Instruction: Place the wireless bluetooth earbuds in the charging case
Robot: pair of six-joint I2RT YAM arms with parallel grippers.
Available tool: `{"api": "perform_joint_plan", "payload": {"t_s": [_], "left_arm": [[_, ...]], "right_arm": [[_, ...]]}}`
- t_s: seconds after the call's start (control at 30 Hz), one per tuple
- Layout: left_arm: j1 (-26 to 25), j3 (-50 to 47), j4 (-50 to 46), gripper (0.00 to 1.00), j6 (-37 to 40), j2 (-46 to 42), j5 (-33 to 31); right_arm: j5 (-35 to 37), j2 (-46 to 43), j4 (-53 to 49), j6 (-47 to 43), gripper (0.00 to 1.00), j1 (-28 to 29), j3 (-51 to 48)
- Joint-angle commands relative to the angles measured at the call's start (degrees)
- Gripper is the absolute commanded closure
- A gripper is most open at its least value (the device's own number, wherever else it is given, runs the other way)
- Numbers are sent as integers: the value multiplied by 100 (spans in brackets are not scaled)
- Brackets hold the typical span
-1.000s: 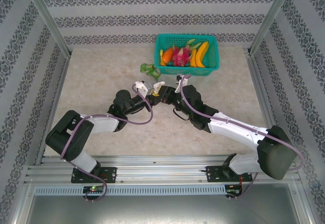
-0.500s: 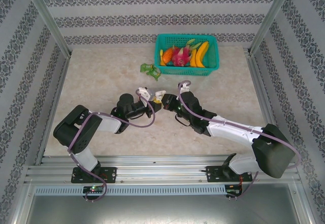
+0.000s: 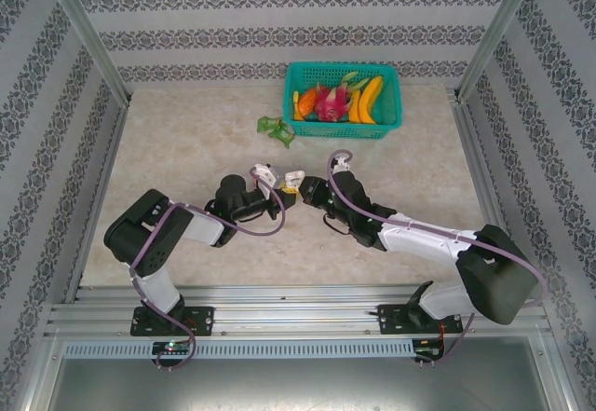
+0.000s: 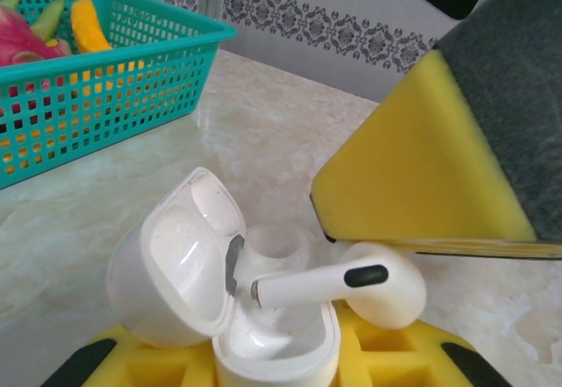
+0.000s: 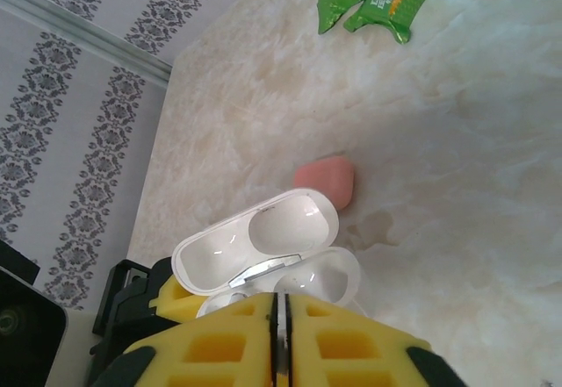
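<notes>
My left gripper [image 4: 272, 380] is shut on a white charging case [image 4: 274, 339], gripping its base between yellow pads. Its lid [image 4: 176, 260] stands open to the left. A white earbud [image 4: 351, 283] lies across the case mouth, stem pointing into a socket, head just beyond the rim. My right gripper [image 5: 279, 321] is just above that earbud, jaws almost together with a white sliver between them; its yellow pad [image 4: 421, 168] hangs right over the bud. From above, the left gripper [image 3: 274, 182] and right gripper [image 3: 301, 185] meet tip to tip at mid-table.
A small salmon-pink rounded object [image 5: 325, 182] lies on the marble table just beyond the open case [image 5: 263, 251]. Green packets [image 3: 276, 129] lie further back. A teal basket [image 3: 393, 96] of toy fruit stands at the back right.
Both grippers have come down together, still tip to tip. The left arm has folded in closer to its base.
</notes>
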Motion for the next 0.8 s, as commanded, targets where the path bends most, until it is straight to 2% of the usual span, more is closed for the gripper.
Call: {"api": "perform_joint_plan", "payload": {"t_s": [0.0,0.1,0.3,0.53,0.77], "left_arm": [[-53,22,508,100,-100,32,220],[-53,15,534,100,-131,71,265],[-53,-1,635,100,-171,146,323],[-59,14,745,100,-223,228,353],[-54,41,923,100,-346,313,390]], "right_arm": [[-25,4,-65,43,81,-32,-56],[-49,-37,-92,32,79,-31,-5],[-85,-111,-159,-3,65,-27,86],[-69,-236,-265,-56,55,-27,122],[-85,-313,-360,-141,54,-31,113]]}}
